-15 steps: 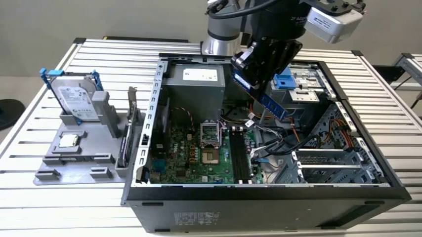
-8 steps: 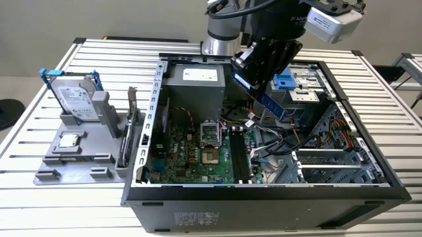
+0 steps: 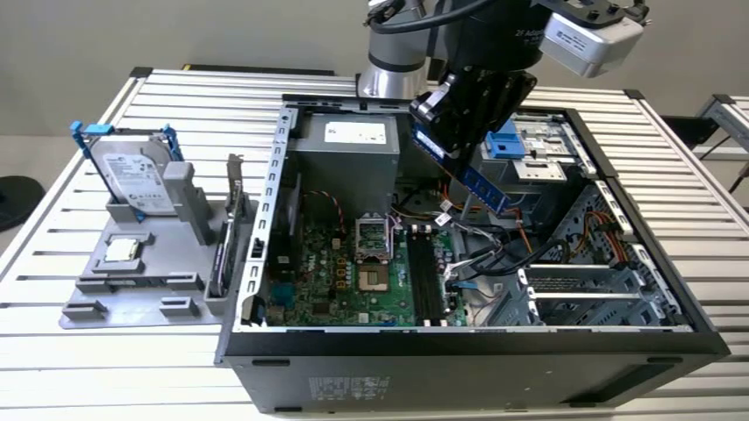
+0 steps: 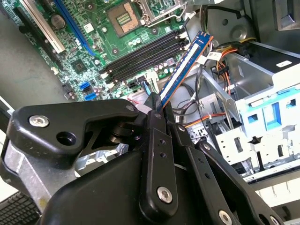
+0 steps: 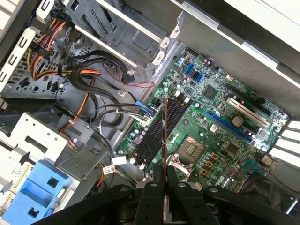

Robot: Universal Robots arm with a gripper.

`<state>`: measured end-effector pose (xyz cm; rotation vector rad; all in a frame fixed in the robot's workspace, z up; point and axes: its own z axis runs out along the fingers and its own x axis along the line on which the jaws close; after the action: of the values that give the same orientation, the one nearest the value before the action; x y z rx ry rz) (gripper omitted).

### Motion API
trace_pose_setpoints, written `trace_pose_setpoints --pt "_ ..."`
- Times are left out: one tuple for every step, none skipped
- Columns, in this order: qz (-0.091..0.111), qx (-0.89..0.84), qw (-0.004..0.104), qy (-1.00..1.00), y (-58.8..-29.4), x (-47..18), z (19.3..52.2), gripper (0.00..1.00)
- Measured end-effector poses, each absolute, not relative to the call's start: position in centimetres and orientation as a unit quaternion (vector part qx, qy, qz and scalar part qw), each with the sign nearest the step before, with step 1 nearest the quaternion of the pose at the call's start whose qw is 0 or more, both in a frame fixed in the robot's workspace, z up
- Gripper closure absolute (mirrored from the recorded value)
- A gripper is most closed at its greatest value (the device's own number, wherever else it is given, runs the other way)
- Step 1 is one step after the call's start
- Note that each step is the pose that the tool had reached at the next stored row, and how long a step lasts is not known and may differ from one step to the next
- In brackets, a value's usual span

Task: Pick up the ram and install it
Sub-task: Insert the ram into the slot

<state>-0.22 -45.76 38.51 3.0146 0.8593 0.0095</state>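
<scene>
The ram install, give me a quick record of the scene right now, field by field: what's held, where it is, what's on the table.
gripper: shut on the ram
ram: held above the open computer case, tilted, not yet seated
memory slots: dark, in a row beside the processor socket, all without sticks
motherboard: green, on the case floor
hard drive: silver with blue rails, upright in the gray holder at the exterior view's left
</scene>
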Motion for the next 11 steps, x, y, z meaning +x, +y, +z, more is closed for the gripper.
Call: trace_pose_setpoints --pt "0.003 0.962 0.003 0.274 -45.76 -0.22 38.51 1.0" --pt "0.003 0.962 0.003 0.274 -45.76 -0.22 38.51 1.0" --pt "0.003 0.962 0.004 0.274 -45.77 -0.22 38.51 1.0" --pt "0.003 0.962 0.004 0.274 -45.77 -0.22 38.5 1.0" --pt "0.003 0.962 0.003 0.274 -45.76 -0.22 38.49 1.0" --pt "0.003 0.962 0.003 0.274 -45.76 -0.22 38.49 1.0" --pt "0.003 0.962 0.003 0.274 -45.76 -0.22 38.49 1.0" --pt "0.003 0.962 0.003 0.274 -45.76 -0.22 38.49 1.0" --pt "0.003 0.962 0.003 0.274 -45.76 -0.22 38.49 1.0" --pt "0.003 0.962 0.003 0.273 -45.76 -0.22 38.48 1.0" --pt "0.003 0.963 0.003 0.269 -45.76 -0.22 38.46 1.0"
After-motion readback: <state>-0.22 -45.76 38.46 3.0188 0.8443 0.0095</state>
